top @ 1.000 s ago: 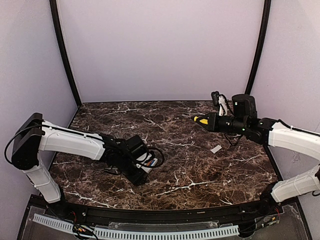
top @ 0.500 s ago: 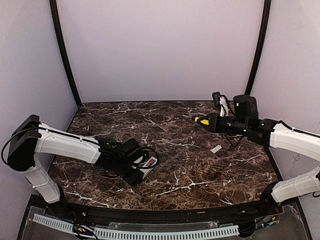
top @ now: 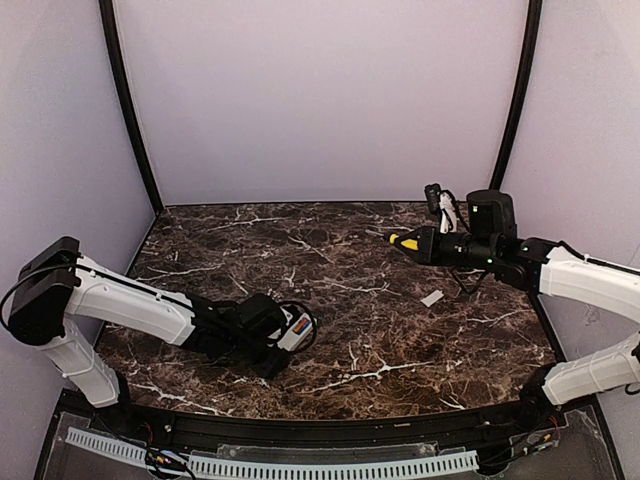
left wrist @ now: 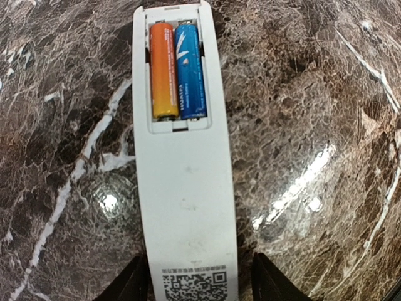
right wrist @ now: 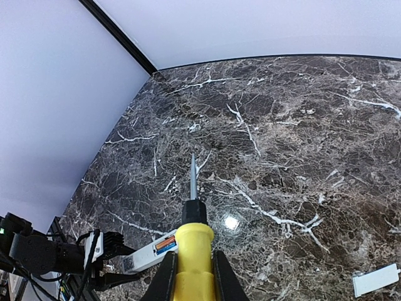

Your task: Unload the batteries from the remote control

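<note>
**Batteries sit in the open remote**

On the left side, the left arm [top: 130, 300] reaches low across the dark marble table [top: 350, 260]. The left gripper [left wrist: 197, 283] is down at one end of the remote control [left wrist: 185, 188]. Its two black fingers [left wrist: 133, 283] stand one on each side of the white bar. They are partly open, and a thin strip of table shows between the remote and the finger on the right of the wrist view. The remote lies flat on the table, near the front left. Its back faces up. A small dark square code mark [left wrist: 194, 285] is at the end between the fingers. At the other end the battery slot is open. The batteries [left wrist: 178, 69] lie in it side by side and touching, one orange [left wrist: 163, 69] and one blue [left wrist: 190, 69].

Further right, a small flat white lid [top: 432, 298] lies alone on the table, well apart from the remote.

On the right side, the right gripper [right wrist: 193, 276] is up in the air. It is closed tight on a yellow stick tool [right wrist: 193, 248]. The tool's thin dark tip [right wrist: 192, 179] points out over the table toward the left.
</note>
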